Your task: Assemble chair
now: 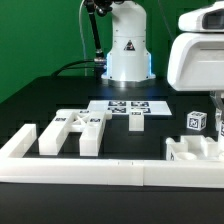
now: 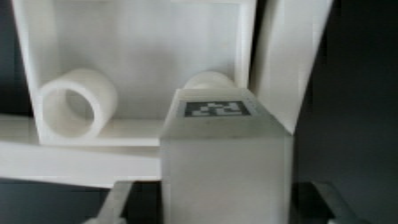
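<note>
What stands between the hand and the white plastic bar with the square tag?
Nothing visible. The hand is closed directly on the white plastic bar with the square tag, with no other part between them.

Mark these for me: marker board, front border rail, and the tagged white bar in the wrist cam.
marker board [image 1: 128,108]: exterior view, middle of the board, among its tags.
border rail [image 1: 100,172]: exterior view, top face of the front run.
tagged white bar [image 2: 217,155]: wrist view, plain face next to its tag.
</note>
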`<state>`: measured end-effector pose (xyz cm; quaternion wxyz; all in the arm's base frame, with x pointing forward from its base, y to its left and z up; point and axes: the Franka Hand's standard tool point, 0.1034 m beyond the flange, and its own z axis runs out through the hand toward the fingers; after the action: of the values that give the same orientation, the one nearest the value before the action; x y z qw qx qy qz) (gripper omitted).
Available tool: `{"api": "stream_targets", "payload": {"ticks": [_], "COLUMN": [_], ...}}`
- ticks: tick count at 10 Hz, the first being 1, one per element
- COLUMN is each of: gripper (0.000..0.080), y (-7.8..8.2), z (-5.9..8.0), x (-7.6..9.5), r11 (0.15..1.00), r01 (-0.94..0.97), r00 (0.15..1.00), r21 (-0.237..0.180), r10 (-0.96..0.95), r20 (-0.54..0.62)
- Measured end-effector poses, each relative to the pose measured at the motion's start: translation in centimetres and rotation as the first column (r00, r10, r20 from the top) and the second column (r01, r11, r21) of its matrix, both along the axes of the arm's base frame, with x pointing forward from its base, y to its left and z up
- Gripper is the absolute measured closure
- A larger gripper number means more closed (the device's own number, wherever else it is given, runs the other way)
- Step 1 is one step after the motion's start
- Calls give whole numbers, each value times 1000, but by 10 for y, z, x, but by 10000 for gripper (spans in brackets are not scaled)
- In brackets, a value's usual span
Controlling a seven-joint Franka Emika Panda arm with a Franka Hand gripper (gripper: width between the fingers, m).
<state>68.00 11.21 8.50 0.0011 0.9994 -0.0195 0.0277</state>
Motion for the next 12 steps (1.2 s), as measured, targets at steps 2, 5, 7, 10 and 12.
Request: {"api": "stream_targets", "payload": {"ticks": [2, 5, 7, 10, 12], "gripper": [509, 509, 509, 179, 159], "y": [1, -1, -2, 3, 8], "z": [0, 0, 0, -1, -1], "x": [0, 0, 0, -1, -2], "r11": [971, 865, 844, 905, 970], "r01": [237, 500, 534, 424, 243], "r00": [971, 866, 845, 906, 970], "r21": [24, 46, 45, 34, 21], "r10": [-237, -500, -534, -423, -243], "r20": [-1, -18, -22, -15, -6]}}
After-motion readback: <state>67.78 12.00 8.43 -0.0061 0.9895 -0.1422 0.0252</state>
